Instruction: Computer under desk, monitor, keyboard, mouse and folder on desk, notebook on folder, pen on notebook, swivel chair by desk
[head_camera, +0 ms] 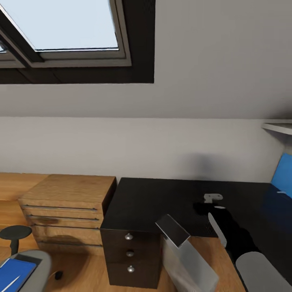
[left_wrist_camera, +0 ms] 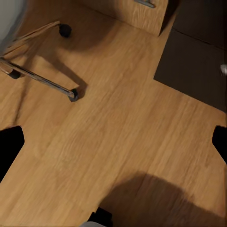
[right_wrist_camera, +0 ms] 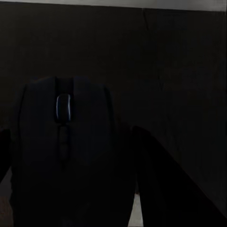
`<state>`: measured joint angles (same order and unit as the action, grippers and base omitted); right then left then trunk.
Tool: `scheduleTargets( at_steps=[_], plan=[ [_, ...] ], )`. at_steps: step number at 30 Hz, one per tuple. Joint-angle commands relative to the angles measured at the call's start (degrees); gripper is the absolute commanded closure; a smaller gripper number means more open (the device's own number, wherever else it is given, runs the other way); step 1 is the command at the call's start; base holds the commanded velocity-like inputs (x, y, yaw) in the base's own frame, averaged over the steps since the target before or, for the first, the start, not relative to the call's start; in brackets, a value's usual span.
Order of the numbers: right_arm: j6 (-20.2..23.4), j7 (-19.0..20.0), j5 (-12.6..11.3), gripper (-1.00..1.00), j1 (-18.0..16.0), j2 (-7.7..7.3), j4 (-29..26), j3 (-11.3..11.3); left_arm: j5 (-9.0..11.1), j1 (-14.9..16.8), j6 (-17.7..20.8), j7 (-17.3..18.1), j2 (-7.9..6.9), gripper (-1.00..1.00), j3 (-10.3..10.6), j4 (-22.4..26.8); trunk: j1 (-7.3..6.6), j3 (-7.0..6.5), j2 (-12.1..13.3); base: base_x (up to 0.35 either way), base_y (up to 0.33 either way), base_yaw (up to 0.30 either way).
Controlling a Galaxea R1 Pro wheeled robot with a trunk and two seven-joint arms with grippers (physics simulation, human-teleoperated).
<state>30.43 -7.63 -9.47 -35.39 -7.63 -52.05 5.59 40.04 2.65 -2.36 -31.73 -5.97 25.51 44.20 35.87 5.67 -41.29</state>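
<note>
My right gripper (head_camera: 201, 209) hovers low over the black desk (head_camera: 154, 202) and is shut on the dark mouse (right_wrist_camera: 61, 142), one finger (right_wrist_camera: 161, 184) pressing its side. At the lower left stands the grey swivel chair (head_camera: 34, 263), and on its seat the blue folder (head_camera: 14, 272) carries the thin white pen (head_camera: 10, 282). The light-grey computer (head_camera: 186, 259) leans on the floor beside the desk's drawer unit (head_camera: 129, 253). My left gripper (left_wrist_camera: 113, 142) is open above bare floor near the chair's chrome legs (left_wrist_camera: 42, 80). Monitor, keyboard and notebook are out of view.
A light wooden chest (head_camera: 69, 211) with bar handles stands against the desk's left end. The blue back panel (head_camera: 284, 176) rises at the far right under a white shelf (head_camera: 280, 127). A sloped wall with a skylight (head_camera: 65, 24) is behind.
</note>
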Motion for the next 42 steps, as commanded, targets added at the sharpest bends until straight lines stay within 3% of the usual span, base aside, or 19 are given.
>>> scheduleTargets(
  at_steps=[1, 2, 4, 7, 10, 13, 18, 26, 34, 37, 42],
  plan=[
    [0.1, 0.3, -0.7, 1.0, 0.0, -1.16, 0.0, 0.3, 0.6, 0.1, -0.2, -0.4, -0.09, -1.0, 0.4, 0.1, 0.02, 0.05, -0.1, 0.0, 0.0, -0.257],
    [0.1, 2.5, -0.1, 1.0, 0.0, -3.02, 0.3, 0.3, 0.6, 0.1, -0.2, -0.4, -0.1, -1.0, 0.4, 0.1, 0.02, 0.0, -0.1, 0.0, 0.0, -0.257],
    [-0.3, 6.3, 0.4, 1.0, 0.0, -5.23, 1.4, 0.3, 0.6, 0.1, -0.2, -0.4, -0.11, -1.0, 0.4, 0.1, 0.02, -0.09, -0.1, 0.0, 0.0, -0.257],
    [-4.9, 15.8, 1.9, 1.0, 0.0, -8.31, 6.3, 0.3, 0.5, 0.1, -0.2, -0.4, -0.07, -1.0, 0.5, 0.1, 0.02, -0.24, -0.1, 0.0, 0.0, -0.257],
    [-7.6, 21.2, 4.2, 1.0, 0.1, -9.26, 9.4, 0.4, 0.1, 0.1, -0.2, -0.4, -0.03, -1.0, 0.6, 0.1, 0.02, -0.39, -0.1, 0.0, 0.0, -0.257],
    [-10.0, 23.3, 8.5, 1.0, 0.1, -9.37, 12.2, 0.5, -2.1, 0.1, -0.3, -0.4, -0.1, -1.0, 0.5, 0.1, 0.02, -0.53, -0.1, 0.0, 0.0, -0.258],
    [-12.1, 22.1, 11.2, 1.0, 0.1, -9.45, 14.9, 0.2, -3.2, 0.1, -0.2, -0.3, -0.02, -1.0, 0.5, 0.0, 0.02, -0.76, -0.1, 0.0, 0.0, -0.261],
    [-14.1, 20.0, 11.7, 1.0, 0.1, -9.46, 18.1, 0.5, -3.5, 0.1, -0.2, -0.4, 0.42, -1.0, 0.6, -0.1, 0.02, -1.11, -0.1, 0.0, 0.0, -0.254],
    [-15.5, 18.0, 11.6, 1.0, 0.1, -9.18, 18.5, 0.6, -3.5, 0.1, -0.2, -0.4, 0.43, -1.0, 0.6, -0.1, 0.02, -1.18, -0.1, 0.0, 0.0, -0.047],
    [-16.6, 18.5, 11.4, 1.0, 0.0, -8.19, 17.5, 1.2, -3.3, 0.1, -1.2, -0.3, 1.39, -1.0, 0.2, -1.1, 0.02, -1.18, -0.1, 0.0, 0.0, 0.0],
    [-17.6, 18.4, 11.5, 1.0, 0.0, -6.57, 15.9, 0.8, -3.4, 0.1, -2.8, -0.4, 1.21, -1.0, 0.3, -2.7, 0.02, -1.18, -0.1, 0.0, 0.0, 0.0]
  ],
)
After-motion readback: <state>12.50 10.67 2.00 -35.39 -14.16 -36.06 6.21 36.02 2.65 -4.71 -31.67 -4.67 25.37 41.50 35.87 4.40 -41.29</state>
